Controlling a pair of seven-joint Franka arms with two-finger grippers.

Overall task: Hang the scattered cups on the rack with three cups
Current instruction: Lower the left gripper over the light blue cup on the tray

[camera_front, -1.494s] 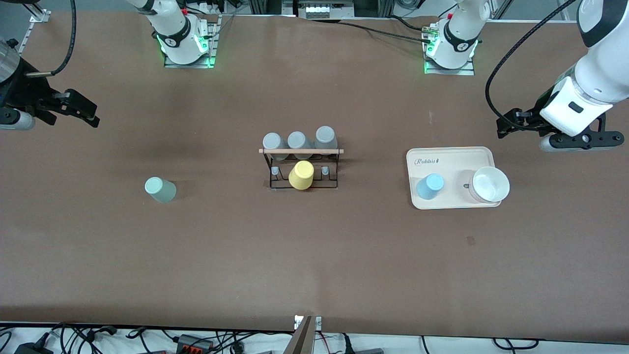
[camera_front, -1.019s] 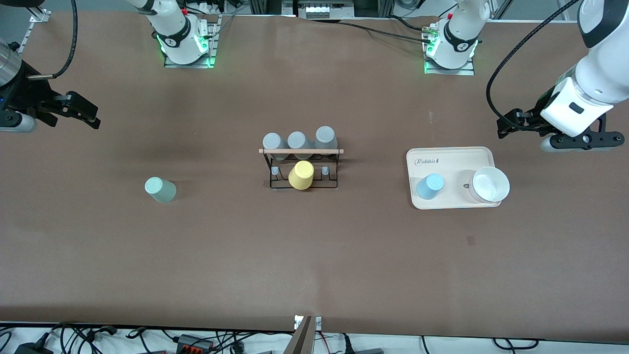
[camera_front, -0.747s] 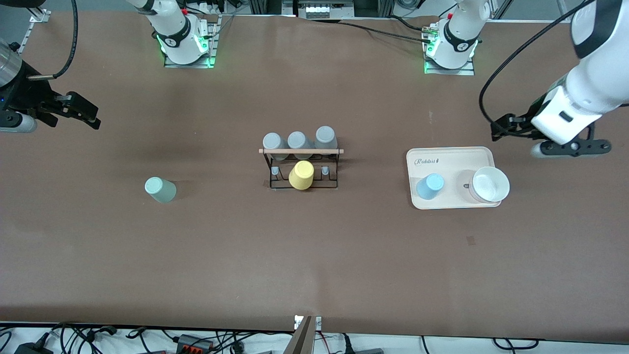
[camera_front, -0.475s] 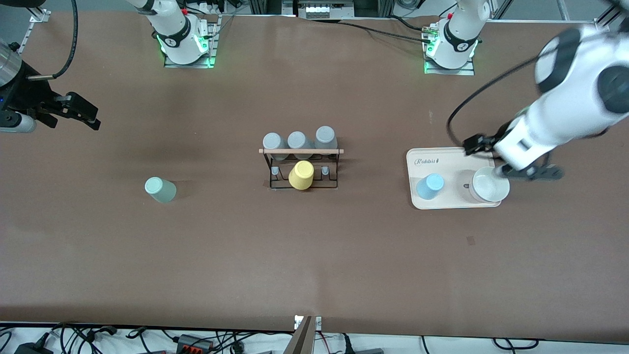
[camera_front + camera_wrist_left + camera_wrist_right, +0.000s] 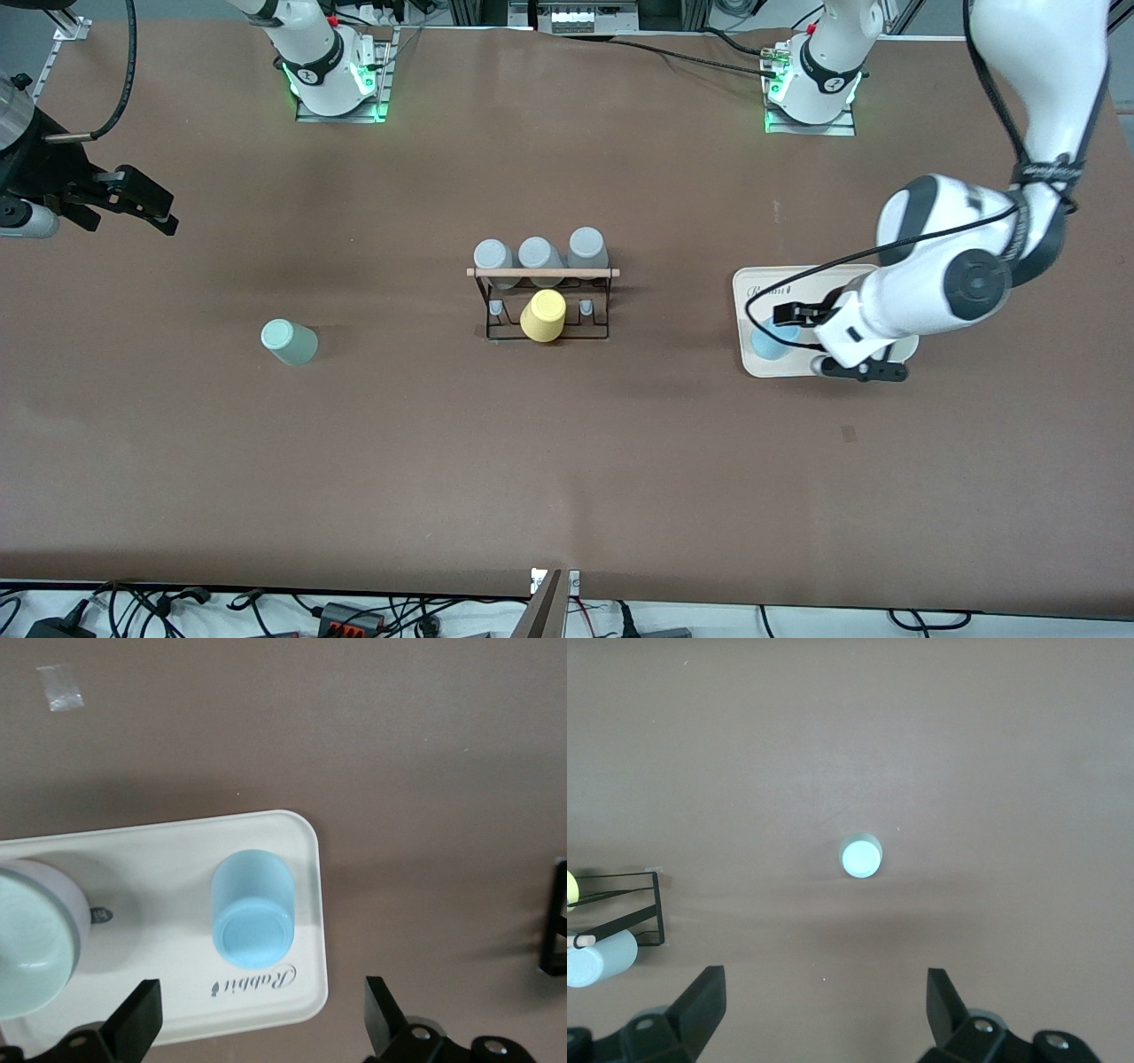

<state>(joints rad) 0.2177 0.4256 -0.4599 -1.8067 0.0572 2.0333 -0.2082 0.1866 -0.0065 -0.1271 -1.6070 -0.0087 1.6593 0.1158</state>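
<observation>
The bench [image 5: 567,461] is plain brown. On it are a mint-green cup [image 5: 288,342], a light blue cup [image 5: 252,920] on a cream tray [image 5: 168,1014], and a white bowl [image 5: 31,939]. The black rack [image 5: 545,306] with its pale wooden rod holds three grey cups [image 5: 538,257] and one yellow cup [image 5: 543,315].

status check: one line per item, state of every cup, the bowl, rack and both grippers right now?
Light blue cup: upside down on the cream tray, ungrasped.
Mint-green cup: upside down on the table, ungrasped.
Three grey cups: on the black wire rack.
Yellow cup: on the rack.
White bowl: upright on the tray.
Left gripper: open, over the blue cup.
Right gripper: open, waiting.
</observation>
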